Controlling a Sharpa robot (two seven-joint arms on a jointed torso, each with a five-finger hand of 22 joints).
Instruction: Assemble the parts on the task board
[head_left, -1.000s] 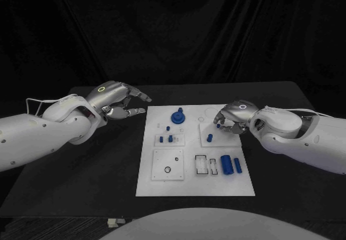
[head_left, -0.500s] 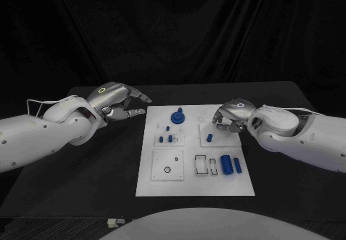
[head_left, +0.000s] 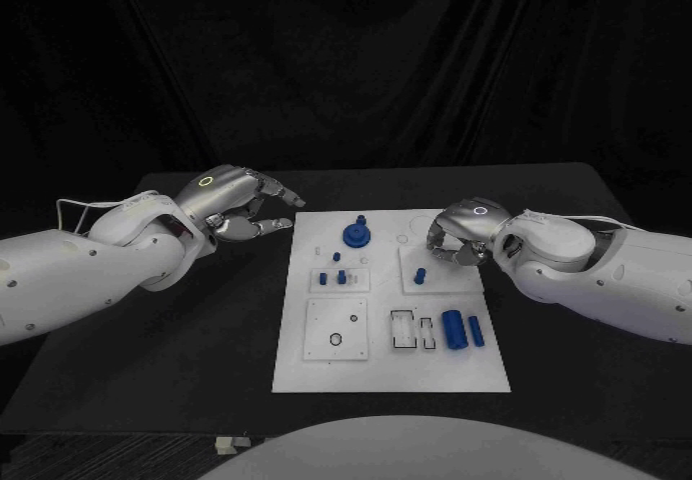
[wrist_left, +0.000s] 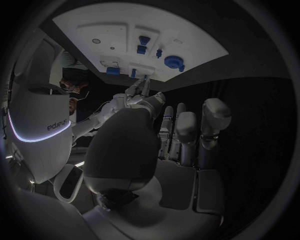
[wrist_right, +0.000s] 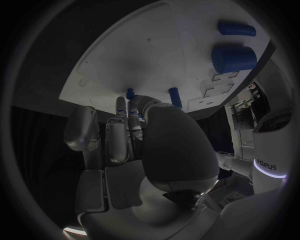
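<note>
Head view shows our right hand (head_left: 459, 240) curled, holding a small blue peg at its fingertips, over the board (head_left: 389, 345) near another peg (head_left: 420, 273), left hand (head_left: 238, 208) spread aside.

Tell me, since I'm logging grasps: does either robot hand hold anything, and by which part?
Left robot hand holds nothing, beside the task board. Right robot hand: holds a small blue peg at its fingertips.

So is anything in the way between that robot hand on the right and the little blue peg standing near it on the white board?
Nothing visible. The right robot hand hovers just beyond the upright blue peg, with bare task board between them.
</note>
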